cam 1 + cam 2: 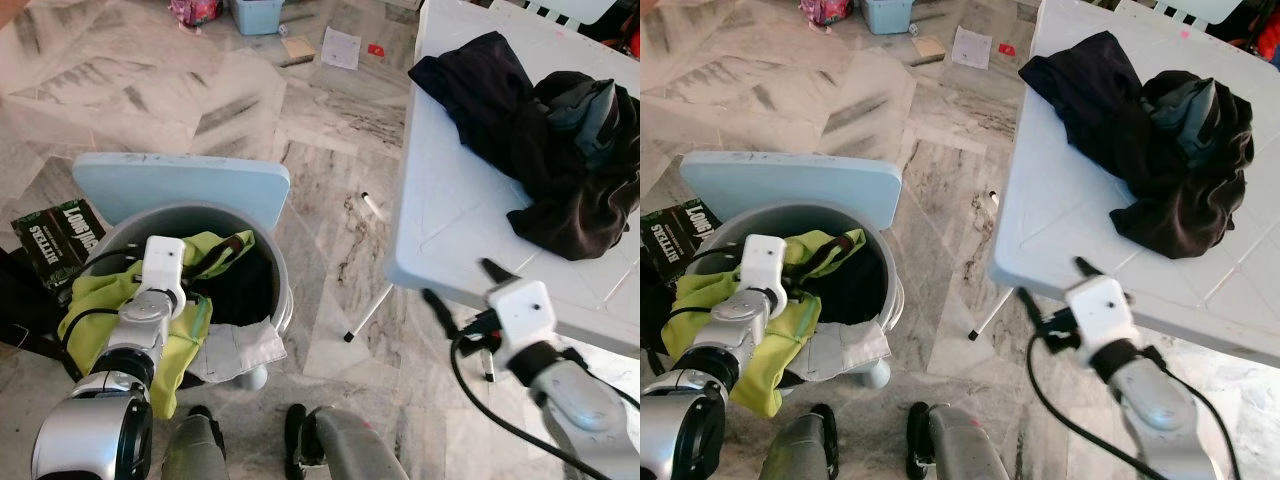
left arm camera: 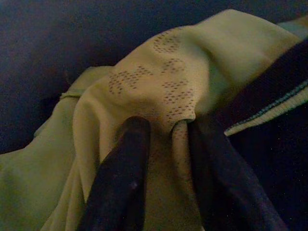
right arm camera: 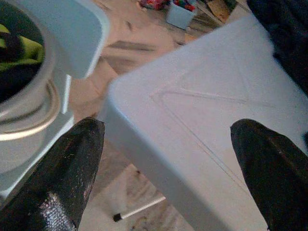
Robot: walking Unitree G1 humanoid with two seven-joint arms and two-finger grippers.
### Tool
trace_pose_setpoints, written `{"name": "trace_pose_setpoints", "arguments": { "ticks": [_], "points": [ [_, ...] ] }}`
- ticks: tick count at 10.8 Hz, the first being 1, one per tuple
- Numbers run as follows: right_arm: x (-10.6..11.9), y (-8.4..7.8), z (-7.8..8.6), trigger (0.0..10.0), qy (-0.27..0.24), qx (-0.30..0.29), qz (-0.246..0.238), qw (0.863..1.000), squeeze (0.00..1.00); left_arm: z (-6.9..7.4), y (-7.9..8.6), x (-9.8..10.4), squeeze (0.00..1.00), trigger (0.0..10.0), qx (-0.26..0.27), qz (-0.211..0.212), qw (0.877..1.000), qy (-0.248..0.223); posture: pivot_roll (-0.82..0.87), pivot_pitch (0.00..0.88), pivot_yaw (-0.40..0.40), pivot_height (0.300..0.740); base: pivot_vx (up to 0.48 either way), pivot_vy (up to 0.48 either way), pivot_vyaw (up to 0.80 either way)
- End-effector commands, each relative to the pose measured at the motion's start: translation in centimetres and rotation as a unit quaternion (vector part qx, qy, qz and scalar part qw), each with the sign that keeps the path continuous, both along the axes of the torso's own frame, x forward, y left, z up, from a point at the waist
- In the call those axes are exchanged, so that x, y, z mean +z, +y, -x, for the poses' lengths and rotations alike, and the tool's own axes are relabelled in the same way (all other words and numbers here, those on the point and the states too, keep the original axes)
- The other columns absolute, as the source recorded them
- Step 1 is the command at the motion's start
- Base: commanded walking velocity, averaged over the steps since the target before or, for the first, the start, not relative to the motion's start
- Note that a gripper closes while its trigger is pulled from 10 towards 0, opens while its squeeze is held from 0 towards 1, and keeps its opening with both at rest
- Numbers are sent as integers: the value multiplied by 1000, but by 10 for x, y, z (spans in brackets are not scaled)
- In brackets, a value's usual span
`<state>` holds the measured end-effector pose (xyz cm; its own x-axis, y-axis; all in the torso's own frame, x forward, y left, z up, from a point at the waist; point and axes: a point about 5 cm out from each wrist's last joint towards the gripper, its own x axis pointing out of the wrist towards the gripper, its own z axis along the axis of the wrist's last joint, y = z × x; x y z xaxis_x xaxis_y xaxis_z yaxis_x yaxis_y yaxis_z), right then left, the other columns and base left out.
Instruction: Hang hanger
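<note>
Perforated yellow-green cloth [image 2: 163,91] — matt white plastic table [image 1: 450,200]

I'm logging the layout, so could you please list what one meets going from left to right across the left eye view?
Green snack packet → left gripper pinching the yellow-green garment → grey laundry bin → foot of a table leg on the floor → right gripper, open → white table → dark clothes pile.

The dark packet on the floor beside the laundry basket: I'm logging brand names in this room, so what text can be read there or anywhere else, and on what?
"LONG JAC" or similar, large white letters on the dark packet; too blurred to be sure of the spelling.
"HITTERS" or similar, smaller white letters on the same packet; also uncertain.
White sheet of paper on the floor: any print is too small to read.
Nothing else carries legible text.
</note>
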<state>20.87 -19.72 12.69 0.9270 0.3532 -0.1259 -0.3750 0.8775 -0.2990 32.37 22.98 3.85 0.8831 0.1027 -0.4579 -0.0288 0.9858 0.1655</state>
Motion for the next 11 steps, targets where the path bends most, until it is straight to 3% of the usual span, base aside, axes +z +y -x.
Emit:
{"name": "trace_pose_setpoints", "arguments": {
  "ticks": [1,5,7,9,11],
  "points": [
    [1,-3,2,10000,4,0,4,1000,0,2,-2,-4,0,0,10,9,1000,3,-252,219,-199,740,0,0,0],
    [-3,-4,-5,10000,3,-5,14,1000,0,-2,5,5,0,0,61,49,996,-45,-244,195,-196,740,0,0,0],
    [-4,-3,-10,10000,-3,-8,19,1000,0,-9,7,18,0,0,85,88,988,-89,-227,182,-189,740,0,0,0],
    [-4,5,-16,10000,-8,1,2,1000,0,-28,-8,47,0,0,69,147,974,-161,-208,168,-177,740,0,0,0],
    [-12,17,-23,10000,-11,4,-11,1000,0,-42,-24,76,0,0,49,215,948,-231,-150,144,-154,740,0,0,0]
  ]
}}
